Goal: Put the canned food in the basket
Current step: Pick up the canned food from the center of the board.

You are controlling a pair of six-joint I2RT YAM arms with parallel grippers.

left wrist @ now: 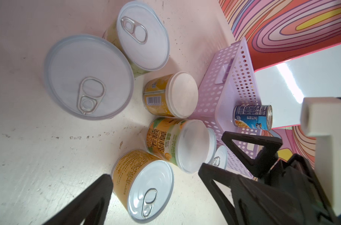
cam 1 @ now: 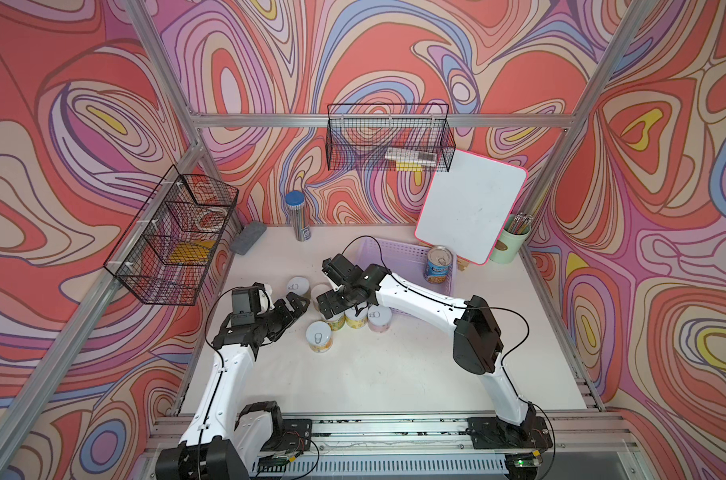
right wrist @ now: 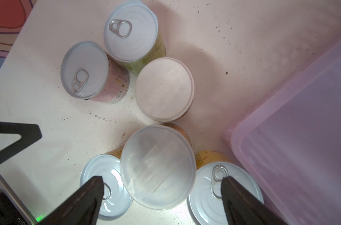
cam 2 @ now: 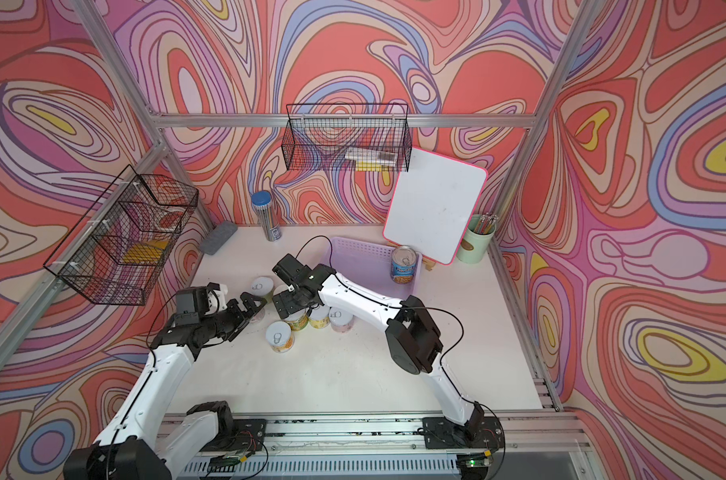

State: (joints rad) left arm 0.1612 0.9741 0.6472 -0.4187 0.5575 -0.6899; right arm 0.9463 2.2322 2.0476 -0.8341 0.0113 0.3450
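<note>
Seven cans (cam 1: pixel 320 336) crowd the table (cam 1: pixel 374 374) just off the basket's (cam 1: pixel 394 249) near-left corner, with silver pull-tab or plastic lids and yellow, green and pink labels. One blue-label can (cam 1: pixel 438 264) stands inside the basket, at its right end. I've got my right gripper (right wrist: pixel 161 180) spread wide over the clear-lidded can (right wrist: pixel 158 167). My left gripper (cam 1: pixel 301 304) is wide too, holding nothing. Bare tabletop lies beyond the cluster, away from the basket.

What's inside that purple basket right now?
One blue-labelled can stands upright in the basket. The right arm covers its near side, so anything there is hidden.
</note>
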